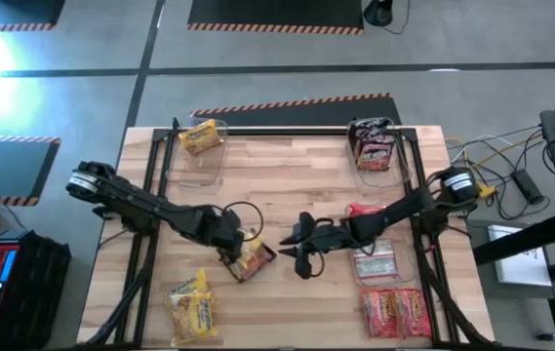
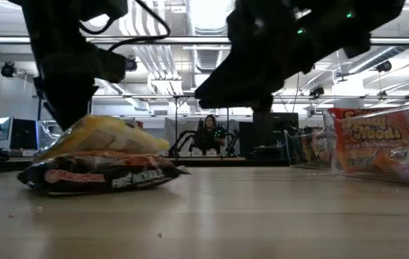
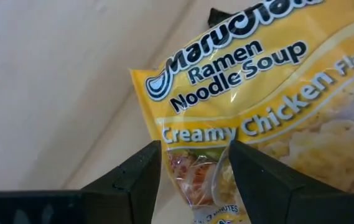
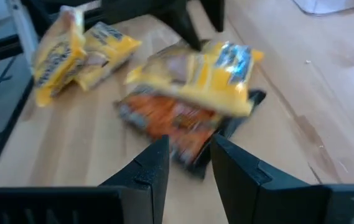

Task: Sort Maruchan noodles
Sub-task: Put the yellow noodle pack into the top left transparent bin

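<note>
A yellow Maruchan noodles packet (image 3: 245,93) sits under the fingers of my left gripper (image 1: 233,246), which points down, part open. The packet lies over a dark brown and orange packet (image 2: 96,176) flat on the table. My right gripper (image 4: 189,146) hovers open and empty just right of this pile, pointing at it. Two more yellow packets (image 1: 191,310) lie near the front left and red packets (image 1: 394,312) near the front right. A pale packet (image 1: 375,263) and a red one (image 1: 365,210) lie under my right arm. My left gripper holds its two fingers (image 3: 133,180) apart over the yellow packet's edge (image 3: 192,177), beside the picture printed on it. The fingers come from above, pointing down. The packet tilts (image 2: 103,137), and its underside seems to rest on the dark packet.
Two clear bins stand at the far edge. The left one (image 1: 199,156) holds a yellow packet and the right one (image 1: 375,166) holds dark packets. Bare wood lies between the bins and along the middle of the table. A person sits in the room beyond.
</note>
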Tool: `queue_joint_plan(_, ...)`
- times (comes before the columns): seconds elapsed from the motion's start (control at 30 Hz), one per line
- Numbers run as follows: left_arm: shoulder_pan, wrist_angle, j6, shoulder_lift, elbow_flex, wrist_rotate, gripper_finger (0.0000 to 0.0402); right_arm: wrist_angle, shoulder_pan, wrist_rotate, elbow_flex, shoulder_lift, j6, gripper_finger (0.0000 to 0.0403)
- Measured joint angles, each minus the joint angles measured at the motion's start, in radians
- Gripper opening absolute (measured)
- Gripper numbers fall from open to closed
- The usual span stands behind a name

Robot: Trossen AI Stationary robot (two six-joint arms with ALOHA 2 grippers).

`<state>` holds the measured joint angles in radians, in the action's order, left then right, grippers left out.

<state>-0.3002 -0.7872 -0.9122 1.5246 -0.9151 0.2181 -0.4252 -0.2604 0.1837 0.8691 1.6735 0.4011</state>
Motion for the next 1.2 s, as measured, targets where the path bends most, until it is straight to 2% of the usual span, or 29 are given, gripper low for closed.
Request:
queue_joint_plan(0.13,0.004,0.139,0.081,0.0,0.001,0.0,0.0177,-0.004,0.007,-0.003,0.067,0.072,0.0,0.0106)
queue_joint_plan(0.33,0.015,0.263,0.149,0.037,0.002,0.004,0.0177,0.004,0.005,-0.024,0.185,0.18,-0.001,0.0106)
queue_joint_plan(0.63,0.034,0.335,0.223,0.102,-0.003,0.019,0.0177,0.108,-0.021,-0.141,0.317,0.242,0.031,0.0106)
queue_joint_plan(0.83,0.045,0.36,0.272,0.096,-0.002,0.026,0.0177,0.184,-0.04,-0.159,0.353,0.267,0.026,0.0106)
queue_joint_plan(0.93,0.045,0.356,0.276,0.091,-0.003,0.026,0.0177,0.229,-0.034,-0.139,0.352,0.273,0.032,0.0106)
queue_joint_plan(1.2,0.04,0.35,0.277,0.012,-0.004,-0.002,0.0177,0.371,-0.002,0.034,0.351,0.273,-0.025,0.0106)
